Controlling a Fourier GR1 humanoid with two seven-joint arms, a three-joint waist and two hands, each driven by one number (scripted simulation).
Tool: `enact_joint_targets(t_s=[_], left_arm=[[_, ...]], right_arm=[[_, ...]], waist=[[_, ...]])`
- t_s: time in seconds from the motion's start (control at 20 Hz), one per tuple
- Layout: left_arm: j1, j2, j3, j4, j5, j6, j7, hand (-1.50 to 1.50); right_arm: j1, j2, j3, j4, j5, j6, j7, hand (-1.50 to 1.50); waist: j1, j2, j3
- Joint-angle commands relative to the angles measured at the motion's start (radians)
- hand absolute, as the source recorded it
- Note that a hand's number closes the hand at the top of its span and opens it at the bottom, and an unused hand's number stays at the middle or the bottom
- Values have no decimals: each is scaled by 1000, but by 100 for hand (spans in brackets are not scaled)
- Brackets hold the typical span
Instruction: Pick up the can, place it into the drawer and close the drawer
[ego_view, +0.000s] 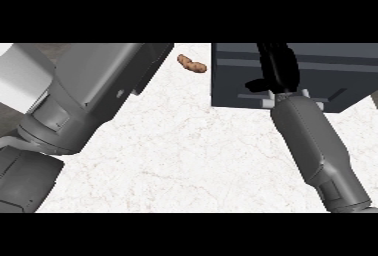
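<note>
White marbled table (184, 160) fills most of the head view. The left forearm (81, 100) is the biggest thing in frame, a grey casing running from the lower left edge up toward the top centre and covering the table's left side. The left hand itself is out of frame, so nothing to say on its fingers.

Next, a dark grey drawer unit (339, 70) sits at the upper right on the table, its top showing a lighter band and a recessed slot. Can't tell from this angle whether the drawer is open or closed.

The right forearm (317, 145) comes in from the lower right edge and angles up to the drawer unit. The right hand (277, 65) is black and lies over the unit's dark top, fingers pointing toward the top edge. It blends into the dark surface, so can't tell how far open it is or whether it has hold of anything.

The can is not visible anywhere; can't tell where it is.

Smallest: a brown lumpy item (192, 63) lies on the table between the left forearm and the drawer unit, just beside the unit's left edge.
</note>
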Motion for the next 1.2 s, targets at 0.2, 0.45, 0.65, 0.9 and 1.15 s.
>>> enact_joint_targets(t_s=[0.2,0.45,0.65,0.9,1.15], left_arm=[[102,75,-22,-138,-20,-33,47,-150],[142,110,-22,-214,-20,-40,87,-150],[189,123,-37,-274,-25,-48,111,-150],[237,130,-31,-322,-31,-29,94,-150],[286,191,-35,-405,-29,-50,142,-150]], right_arm=[[-155,0,-63,265,33,-163,-33,-150],[-265,-36,-99,351,32,-170,-27,-150],[-333,-27,-111,389,26,-164,-31,-150],[-387,-31,-180,398,-56,-136,-94,-150],[-399,-9,-236,391,-127,-107,-176,-150]], waist=[[38,6,0],[55,7,0],[63,9,0],[50,17,1],[59,6,1]])
